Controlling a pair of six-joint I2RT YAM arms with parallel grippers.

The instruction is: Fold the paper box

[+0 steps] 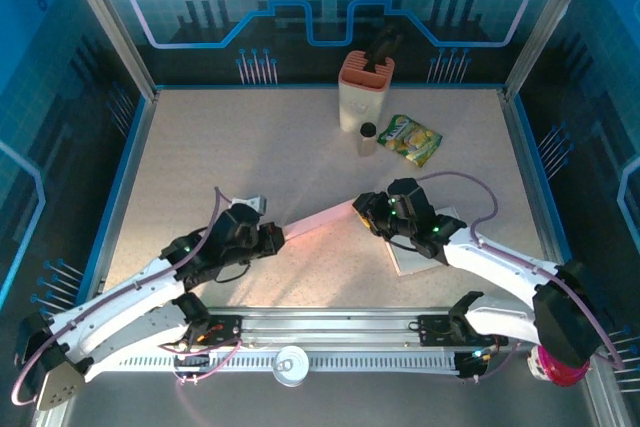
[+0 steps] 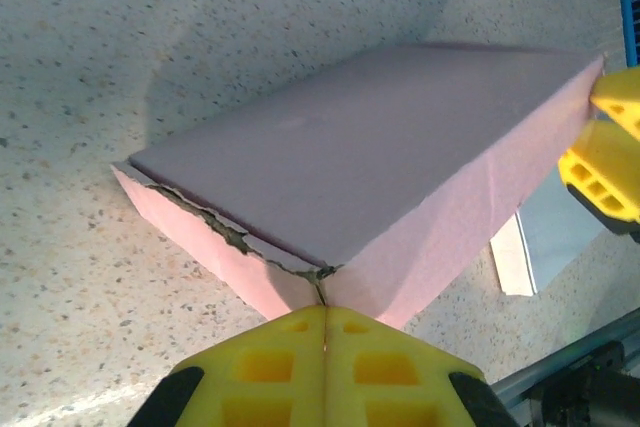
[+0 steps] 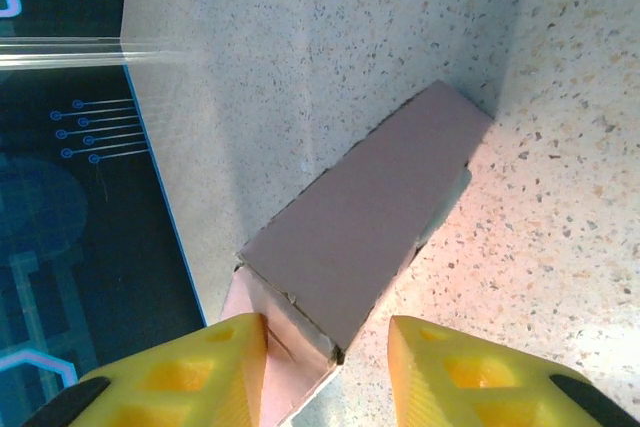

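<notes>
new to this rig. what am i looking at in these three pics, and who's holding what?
Two robot arms are bolted at the near edge of a speckled table. The overhead picture comes from a fixed camera above and behind them; the other two come from cameras on each wrist, so the yellow blocks are that arm's own fingers.

Between the arms is a folded-up pink paper box, held up off the table. The left hand is shut on one end of it. The right hand is at the other end: its fingers straddle that end with a gap showing, so a firm grip is not clear.

At the far side stand a holder, a small bottle and a snack bag.
</notes>
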